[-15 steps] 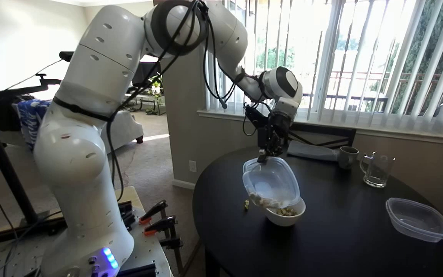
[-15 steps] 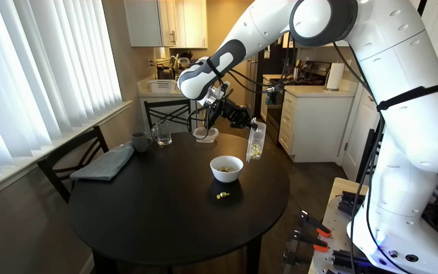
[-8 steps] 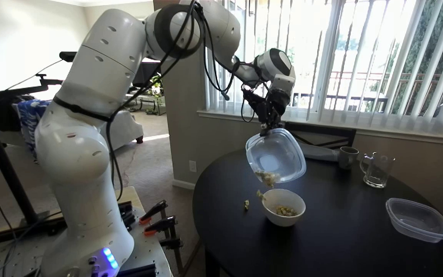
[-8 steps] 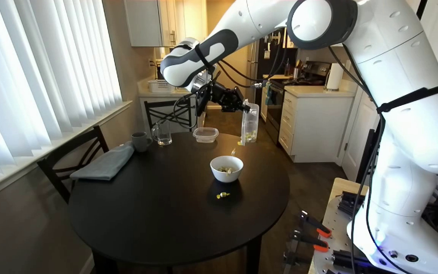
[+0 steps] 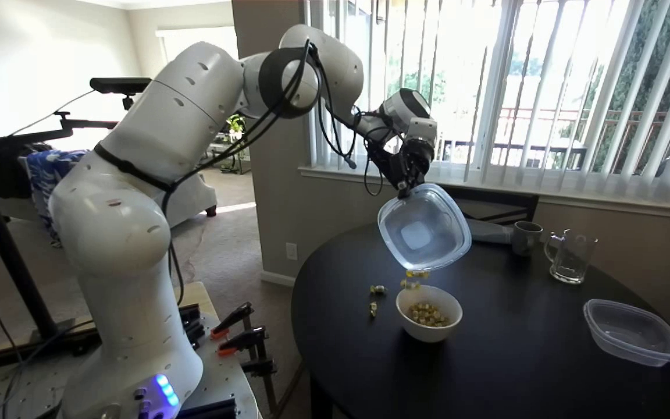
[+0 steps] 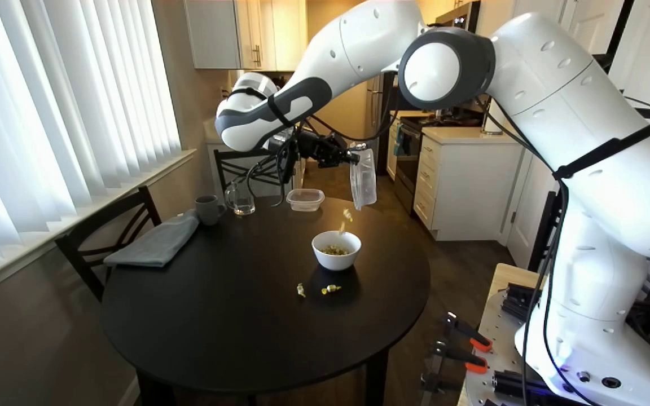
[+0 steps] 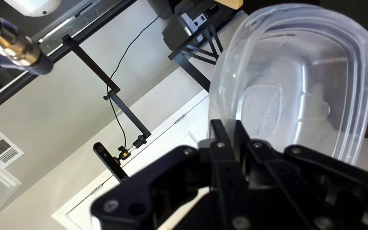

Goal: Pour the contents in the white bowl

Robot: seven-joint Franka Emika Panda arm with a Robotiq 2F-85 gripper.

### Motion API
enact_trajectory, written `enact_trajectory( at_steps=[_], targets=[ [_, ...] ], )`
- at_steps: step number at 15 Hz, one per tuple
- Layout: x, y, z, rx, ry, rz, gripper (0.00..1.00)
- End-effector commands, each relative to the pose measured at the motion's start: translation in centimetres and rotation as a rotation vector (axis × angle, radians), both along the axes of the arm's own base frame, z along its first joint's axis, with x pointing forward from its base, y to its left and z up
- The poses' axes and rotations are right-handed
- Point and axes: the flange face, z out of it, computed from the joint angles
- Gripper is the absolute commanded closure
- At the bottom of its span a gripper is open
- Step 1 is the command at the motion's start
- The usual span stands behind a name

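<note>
Contents [image 6: 334, 250] lie partly hidden in the white bowl [image 6: 336, 263]; in an exterior view, blurred pieces [image 5: 410, 284] hang at its eleven o'clock. The arm [image 5: 172, 128] arches, gripper [image 7: 227, 123] clenching a tipped clear tub [image 7: 262, 105].

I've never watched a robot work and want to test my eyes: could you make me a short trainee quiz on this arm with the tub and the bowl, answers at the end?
1. How many yellowish bits lie on the table outside the white bowl?
2. Fill the gap: the gripper is shut on the rim of the ____.
3. True or false: the grey mug stands between the glass mug and the folded cloth.

Key:
1. Two, seen in both exterior views.
2. Clear tub, the one tilted in the air.
3. True.
</note>
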Motion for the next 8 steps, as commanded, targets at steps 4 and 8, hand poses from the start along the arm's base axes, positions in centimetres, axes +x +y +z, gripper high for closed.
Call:
enact_trajectory(
  at_steps=[4, 8],
  targets=[
    [0.6, -0.4, -3.0, -0.051, 0.069, 0.008, 0.98],
    [0.6, -0.3, -3.5, -0.051, 0.073, 0.004, 0.98]
  ],
)
